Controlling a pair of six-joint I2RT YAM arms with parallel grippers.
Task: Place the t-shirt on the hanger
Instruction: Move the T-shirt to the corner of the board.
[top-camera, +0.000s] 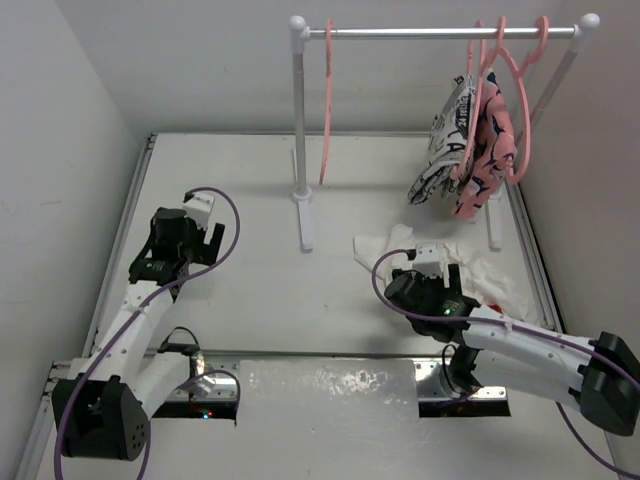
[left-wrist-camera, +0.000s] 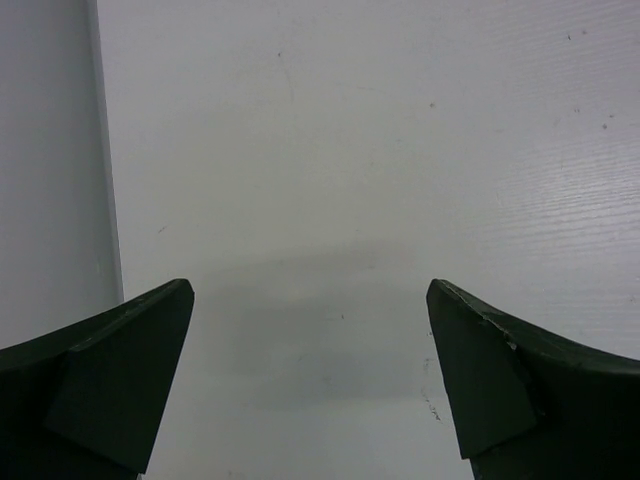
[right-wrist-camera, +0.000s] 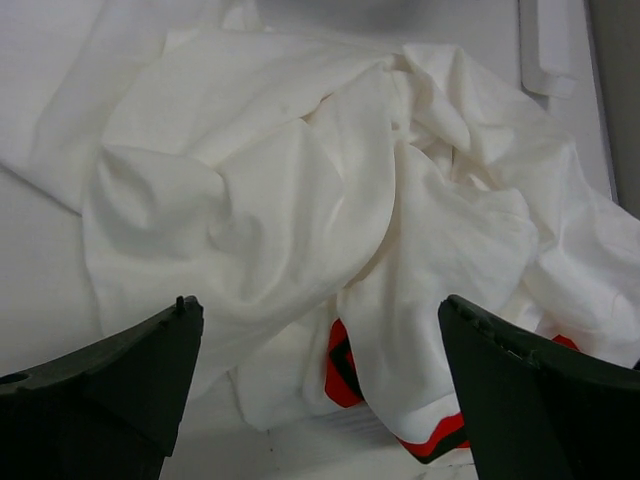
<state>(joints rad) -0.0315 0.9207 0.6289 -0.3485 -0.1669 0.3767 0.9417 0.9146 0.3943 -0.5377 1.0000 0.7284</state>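
The white t-shirt (top-camera: 495, 275) lies crumpled on the table at the right, below the rack. In the right wrist view the t-shirt (right-wrist-camera: 300, 200) fills the frame, with bits of its red logo patch (right-wrist-camera: 345, 365) showing under the folds. My right gripper (right-wrist-camera: 315, 330) is open just above the heap, holding nothing. It shows over the shirt's near left part in the top view (top-camera: 430, 262). An empty pink hanger (top-camera: 327, 100) hangs at the rail's left end. My left gripper (top-camera: 200, 215) is open and empty over bare table at the far left (left-wrist-camera: 310, 310).
A white clothes rack (top-camera: 300, 120) stands at the back with a metal rail. At its right end, pink hangers carry a black-and-white patterned garment (top-camera: 445, 140) and a pink patterned garment (top-camera: 485, 150). Walls close in on the left and right.
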